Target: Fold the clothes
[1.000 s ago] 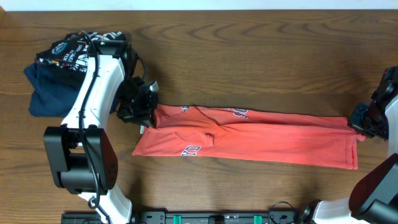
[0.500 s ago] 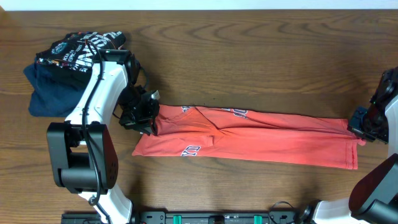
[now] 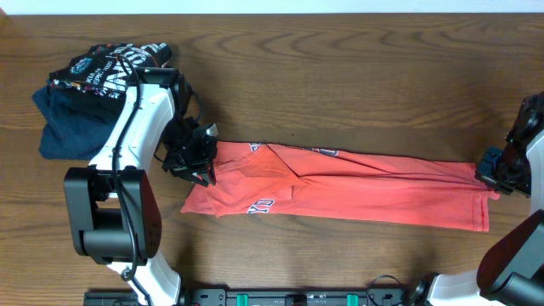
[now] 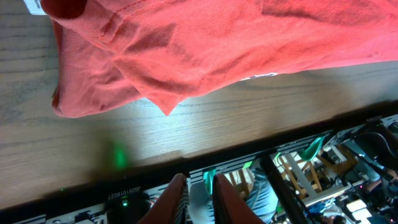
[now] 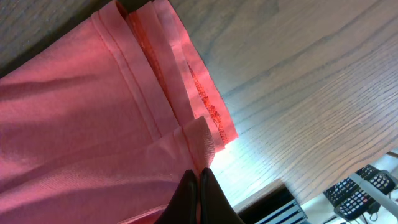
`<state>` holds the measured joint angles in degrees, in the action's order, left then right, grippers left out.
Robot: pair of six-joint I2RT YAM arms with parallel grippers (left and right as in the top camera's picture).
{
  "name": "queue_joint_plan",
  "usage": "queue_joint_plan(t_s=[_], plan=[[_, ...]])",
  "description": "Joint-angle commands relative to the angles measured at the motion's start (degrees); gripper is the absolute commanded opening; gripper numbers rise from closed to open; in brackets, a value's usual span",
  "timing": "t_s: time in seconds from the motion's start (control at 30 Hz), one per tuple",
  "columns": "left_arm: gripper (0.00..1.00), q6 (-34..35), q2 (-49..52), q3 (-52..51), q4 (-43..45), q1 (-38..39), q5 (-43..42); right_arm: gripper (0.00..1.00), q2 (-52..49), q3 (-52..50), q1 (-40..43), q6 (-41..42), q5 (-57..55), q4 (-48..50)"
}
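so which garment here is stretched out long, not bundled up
The coral-red cotton T-shirt, laid out in a long strip; the black printed shirt and navy folded garment sit stacked together.

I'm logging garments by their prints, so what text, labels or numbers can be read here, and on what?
No text can be read in full.
coral-red T-shirt: white-and-dark block letters, caught in the folds, unreadable.
black shirt: white print, too small to read.
label on the dark rail below the table edge, left wrist view: blurred, unreadable.
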<state>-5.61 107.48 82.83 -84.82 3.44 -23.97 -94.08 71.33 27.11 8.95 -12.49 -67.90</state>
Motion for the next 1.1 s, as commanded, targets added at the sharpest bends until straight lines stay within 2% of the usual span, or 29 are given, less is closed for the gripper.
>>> queue_joint_plan(t_s=[0.0, 0.2, 0.53, 0.9, 0.93, 0.97, 1.07], plan=[[0.17, 0.3, 0.1, -0.5, -0.2, 0.1, 0.7, 0.01, 1.0, -0.2, 0.4, 0.9, -1.5, -0.1], [0.17, 0.9, 0.1, -0.5, 2.1, 0.1, 0.6, 0.01, 1.0, -0.2, 0.4, 0.9, -1.6, -0.1], [0.17, 4.2, 0.1, -0.5, 12.7, 1.0, -1.1, 0.01, 1.0, -0.2, 0.4, 2.0, -4.2, -0.5], [0.17, 4.2, 0.1, -1.6, 18.1, 6.7, -1.1, 0.02, 1.0, -0.2, 0.4, 2.9, -4.2, -0.8], [0.17, 4.2, 0.1, -1.7, 18.3, 7.2, -1.1, 0.06, 1.0, -0.2, 0.4, 3.4, -4.2, -0.8], [0.17, 4.2, 0.1, -1.8, 18.4, 7.6, -1.0, 0.17, 1.0, -0.2, 0.4, 3.6, -4.2, -0.8], [0.17, 4.2, 0.1, -1.9, 18.6, 8.7, -0.8, 0.24, 1.0, -0.2, 0.4, 4.3, -4.2, -0.9]])
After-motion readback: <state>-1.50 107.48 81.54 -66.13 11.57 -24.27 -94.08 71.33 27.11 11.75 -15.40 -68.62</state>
